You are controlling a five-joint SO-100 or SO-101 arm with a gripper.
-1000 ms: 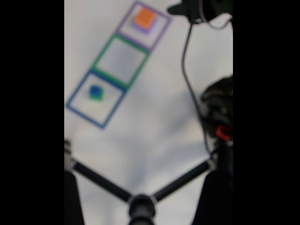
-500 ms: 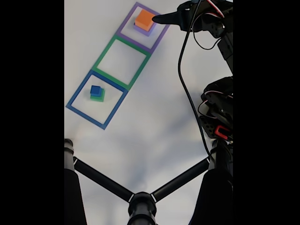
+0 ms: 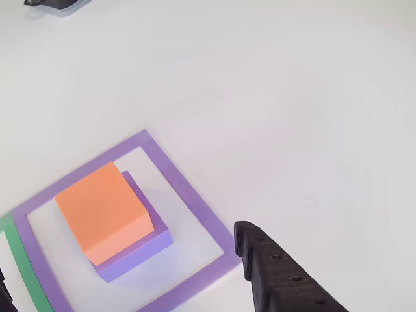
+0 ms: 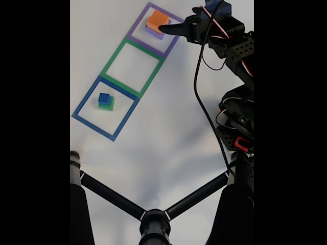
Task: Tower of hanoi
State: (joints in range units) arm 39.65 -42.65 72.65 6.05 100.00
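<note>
An orange cube point(image 3: 104, 211) sits on a wider purple block point(image 3: 140, 250) inside the purple square outline point(image 3: 188, 195). In the fixed view this stack point(image 4: 158, 21) is at the top, and my gripper point(image 4: 163, 29) points left at it, its tip overlapping the purple block. The other view shows one black finger point(image 3: 276, 273) at the lower right, over the purple outline's corner and apart from the blocks. In the blue square point(image 4: 84, 120) a small blue cube point(image 4: 104, 98) rests on a green block point(image 4: 107, 106). Nothing is held.
The green square outline point(image 4: 115, 53) between the other two has nothing inside it. My arm and its cable point(image 4: 202, 97) run down the right side of the fixed view. A black stand point(image 4: 153, 222) with two struts crosses the bottom.
My gripper has moved down and left in the fixed view, from beside the purple square's top right corner to close against the orange and purple stack. The blocks have not moved.
</note>
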